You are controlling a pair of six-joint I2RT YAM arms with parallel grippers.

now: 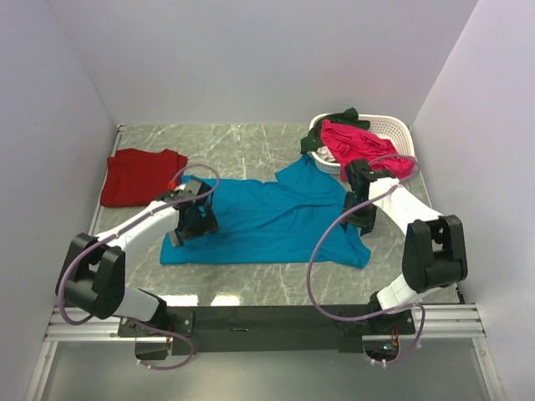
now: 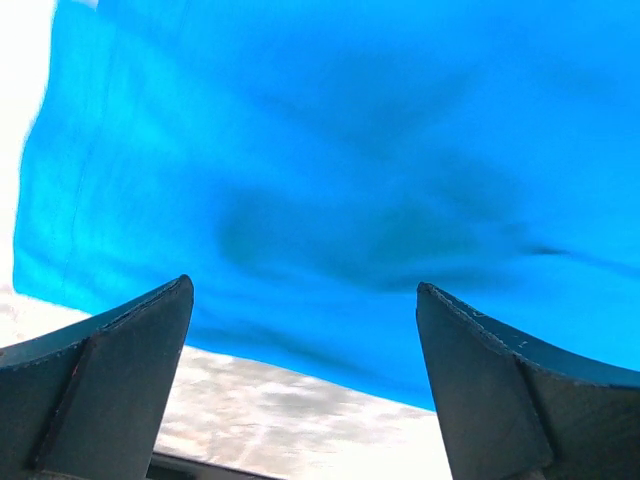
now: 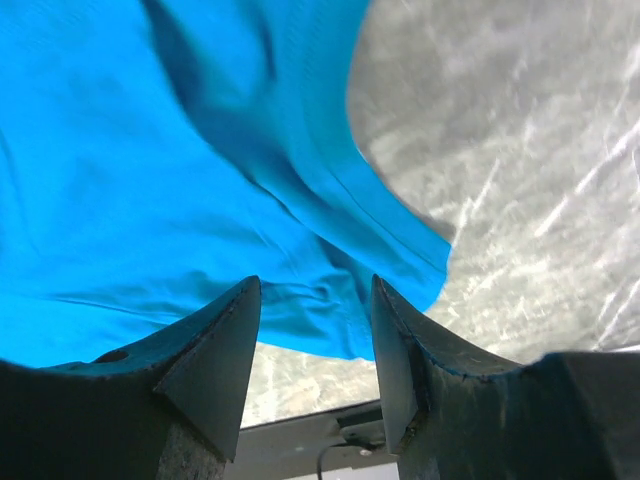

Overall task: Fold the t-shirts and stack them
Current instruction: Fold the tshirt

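jaws gape empty over the teal-blue t-shirt (image 1: 276, 221), the left wide, the right somewhat narrower.

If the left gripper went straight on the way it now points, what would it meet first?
Most likely the teal-blue t-shirt, which fills the view ahead of the open left gripper; depth unclear.

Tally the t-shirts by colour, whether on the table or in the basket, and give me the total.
Teal-blue t-shirt: 1
Dark red t-shirt: 1
Bright pink t-shirt: 1
Dark green t-shirt: 1
Total: 4
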